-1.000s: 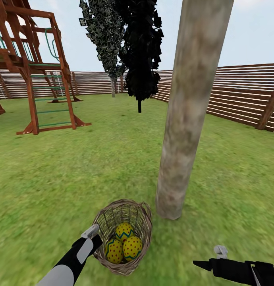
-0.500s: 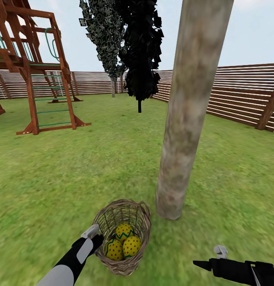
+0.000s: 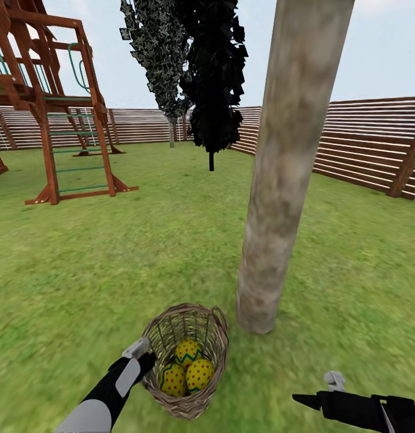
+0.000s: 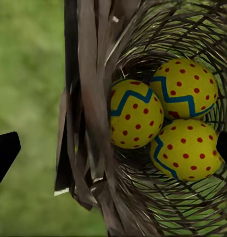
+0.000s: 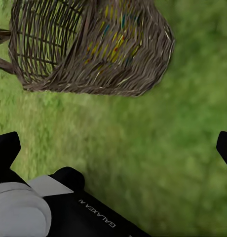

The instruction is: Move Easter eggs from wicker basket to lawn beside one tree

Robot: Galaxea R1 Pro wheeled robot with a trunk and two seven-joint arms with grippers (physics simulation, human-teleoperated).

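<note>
Three Easter eggs and wicker basket tipped upright.

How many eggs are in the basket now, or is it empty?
Not empty: all three eggs lie inside the basket, as the head and left wrist views show. None is on the lawn yet.

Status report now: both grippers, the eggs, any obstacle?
Left gripper open at wicker basket rim. Right gripper open, empty, over lawn. Three Easter eggs in basket beside tree. No obstacle.
</note>
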